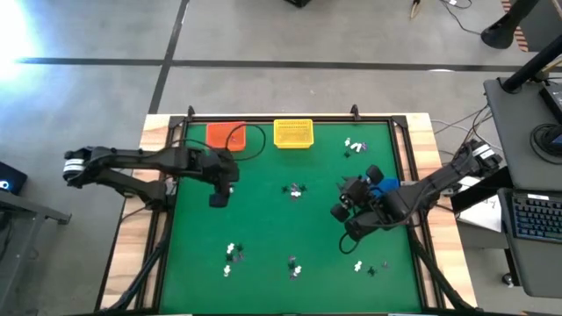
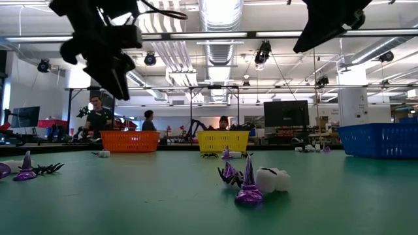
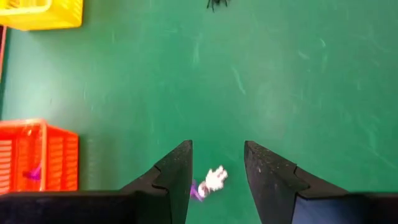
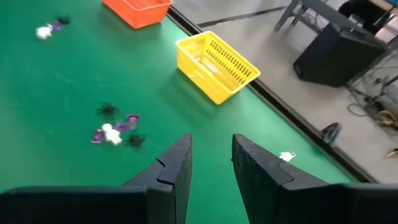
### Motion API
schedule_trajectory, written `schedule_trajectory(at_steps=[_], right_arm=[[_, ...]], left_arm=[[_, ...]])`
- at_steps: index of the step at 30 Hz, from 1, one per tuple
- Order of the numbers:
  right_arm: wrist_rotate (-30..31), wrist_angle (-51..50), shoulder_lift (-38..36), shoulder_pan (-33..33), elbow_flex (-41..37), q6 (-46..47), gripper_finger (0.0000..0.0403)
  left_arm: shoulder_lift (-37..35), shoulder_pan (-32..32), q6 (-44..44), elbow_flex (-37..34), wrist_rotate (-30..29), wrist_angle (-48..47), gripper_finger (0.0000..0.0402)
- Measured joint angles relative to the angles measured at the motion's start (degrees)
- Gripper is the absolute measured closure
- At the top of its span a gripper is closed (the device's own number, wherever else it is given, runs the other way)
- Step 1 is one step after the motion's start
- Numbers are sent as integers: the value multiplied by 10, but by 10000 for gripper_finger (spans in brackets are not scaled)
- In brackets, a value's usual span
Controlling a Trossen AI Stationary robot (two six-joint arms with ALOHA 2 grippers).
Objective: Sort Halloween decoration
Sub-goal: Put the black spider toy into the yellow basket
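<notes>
The Halloween decoration lies on the green mat in small clusters of white, black and purple trinkets: one at mid-table (image 1: pixel 295 190), one at the far right (image 1: pixel 354 147), others near the front (image 1: pixel 233 253) (image 1: pixel 293 266) (image 1: pixel 364 266). My left gripper (image 1: pixel 219 191) hangs open, high over the mat, just in front of the orange basket (image 1: pixel 226 134). A white and purple trinket (image 3: pixel 212 180) shows on the mat between its fingers. My right gripper (image 1: pixel 345 209) is open and empty above the mat's right half, beside the blue basket (image 1: pixel 384 182).
The yellow basket (image 1: pixel 293 132) stands at the far edge next to the orange one. My right arm partly covers the blue basket. A purple hat (image 2: pixel 249 186), a white figure (image 2: pixel 273 179) and a black spider (image 2: pixel 228 175) lie near the front. People stand in the room beyond the table.
</notes>
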Motion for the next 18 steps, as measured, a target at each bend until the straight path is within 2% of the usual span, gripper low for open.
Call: schedule_trajectory(at_steps=[4, 11, 18], right_arm=[[-22, -20, -12, -16, 0, -16, 296], [-46, -88, -27, -17, 0, 13, 296], [-63, -85, -36, -51, 0, -48, 296]], left_arm=[[40, 0, 7, 2, -3, 20, 274], [92, 6, 35, 4, -11, 79, 276], [110, 15, 47, 4, -12, 133, 285]])
